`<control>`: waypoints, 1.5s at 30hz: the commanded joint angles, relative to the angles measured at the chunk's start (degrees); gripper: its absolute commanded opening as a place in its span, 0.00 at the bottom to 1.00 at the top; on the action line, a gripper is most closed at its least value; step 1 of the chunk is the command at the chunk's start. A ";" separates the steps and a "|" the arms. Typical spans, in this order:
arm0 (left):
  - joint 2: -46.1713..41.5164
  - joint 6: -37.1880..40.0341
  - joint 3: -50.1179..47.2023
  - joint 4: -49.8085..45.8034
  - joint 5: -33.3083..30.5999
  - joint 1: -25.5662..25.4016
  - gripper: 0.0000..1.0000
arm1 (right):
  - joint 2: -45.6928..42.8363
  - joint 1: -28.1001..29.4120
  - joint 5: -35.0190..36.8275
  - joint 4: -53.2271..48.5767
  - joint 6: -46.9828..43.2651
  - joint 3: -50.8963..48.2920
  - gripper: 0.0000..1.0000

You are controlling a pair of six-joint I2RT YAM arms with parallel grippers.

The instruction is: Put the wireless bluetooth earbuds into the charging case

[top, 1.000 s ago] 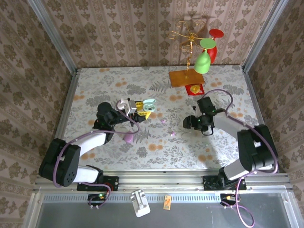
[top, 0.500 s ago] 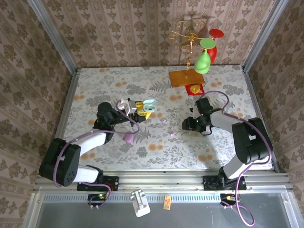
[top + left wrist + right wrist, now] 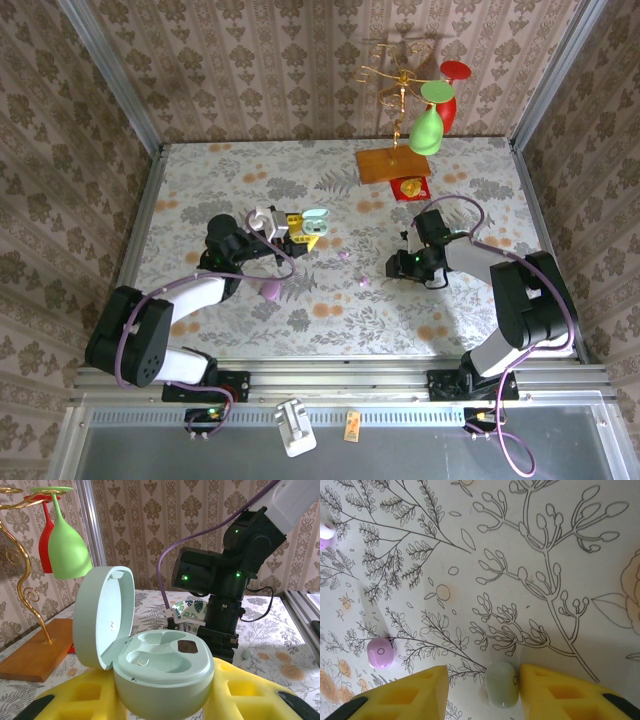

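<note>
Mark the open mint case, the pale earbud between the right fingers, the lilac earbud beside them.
mint charging case point(image 3: 161, 656), left wrist view, top of its base.
pale mint earbud point(image 3: 501, 684), right wrist view, its middle.
lilac earbud point(image 3: 380, 652), right wrist view, its middle.

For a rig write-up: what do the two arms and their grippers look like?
Both the left arm and the right arm have white links between black joint housings, each trailed by a purple cable. Small green lights glow on the right arm's housings. The left gripper and the right gripper have blocky yellow fingers with square recesses.
</note>
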 commanded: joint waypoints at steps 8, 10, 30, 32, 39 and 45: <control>0.23 -1.18 1.38 2.36 1.60 0.30 0.28 | -0.57 -0.16 -2.81 2.08 1.15 -1.42 0.39; 0.11 -1.22 1.34 2.45 1.60 0.30 0.28 | -0.13 -0.15 -2.81 2.25 1.24 -1.42 0.36; -0.12 -1.18 1.34 2.55 1.68 0.30 0.28 | 0.51 -0.19 -2.66 2.42 0.69 -0.90 0.37; -0.21 -1.23 1.38 2.47 1.60 0.30 0.28 | -0.35 -0.25 -1.72 2.21 0.08 -0.64 0.39; -0.26 -0.92 1.36 2.38 1.60 0.30 0.28 | 0.62 -0.23 -1.95 2.63 -1.62 1.51 0.44; -0.35 -1.06 1.16 2.51 1.58 0.30 0.28 | 4.30 -0.11 -4.38 3.33 -1.91 3.07 0.45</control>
